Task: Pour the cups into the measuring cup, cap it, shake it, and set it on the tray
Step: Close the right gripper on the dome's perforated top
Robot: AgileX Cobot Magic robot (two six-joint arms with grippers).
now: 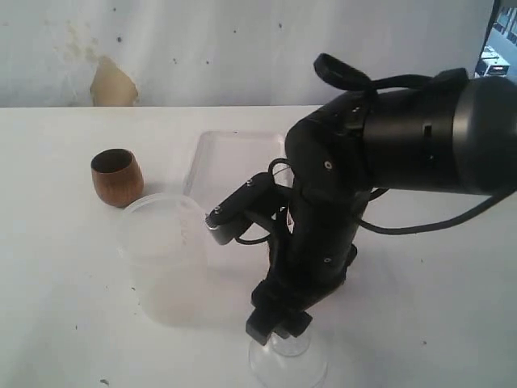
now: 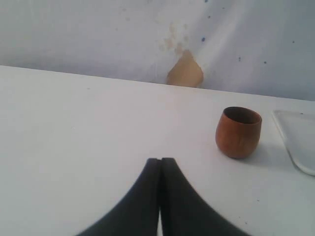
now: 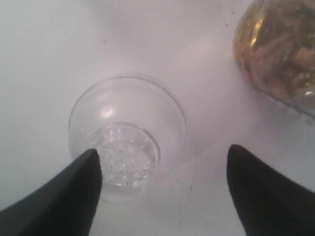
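Spreading beneath everything is the white table [image 1: 65, 323], and over it bends the black right arm [image 1: 420, 137], reaching down to the near edge. A frosted tub [image 1: 166, 259] stands upright just beside the right gripper [image 3: 163, 150], on the side toward the left arm. The tray [image 1: 230, 162] lies flat beyond that gripper, toward the wall, partly hidden by the arm. The wooden cup [image 1: 117, 176] stands upright farther off, past the tub and apart from the tray's corner; it also sits ahead of the left gripper [image 2: 160, 161], toward the wall. A clear domed lid [image 3: 125, 142] with a perforated centre rests on the table directly below the right gripper, whose jaws are spread wide and hold nothing, one fingertip over the lid's rim. A shiny gold-brown rounded thing [image 3: 275, 49], too blurred to name, stands near it. The left gripper's fingers are pressed together, empty.
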